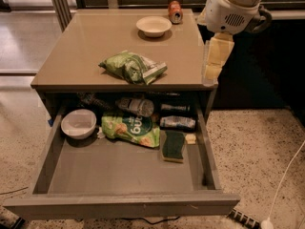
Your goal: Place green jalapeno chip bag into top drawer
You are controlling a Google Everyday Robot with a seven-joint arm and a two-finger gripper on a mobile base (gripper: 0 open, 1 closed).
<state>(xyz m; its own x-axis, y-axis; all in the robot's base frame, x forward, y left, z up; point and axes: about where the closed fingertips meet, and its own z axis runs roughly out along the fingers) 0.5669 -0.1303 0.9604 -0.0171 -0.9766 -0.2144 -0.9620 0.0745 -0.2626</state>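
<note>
A wide, shallow grey-taupe top drawer (119, 205) is standing open across the lower frame, holding a round white bowl (78, 123) at its left. The small crumpled light-green jalapeno chip bag (133, 67) is lying at centre on the taupe tabletop (81, 46). At upper right, the pale yellow gripper (215, 61) is hanging beside the table's right edge; spread or pressed together, I cannot tell.
</note>
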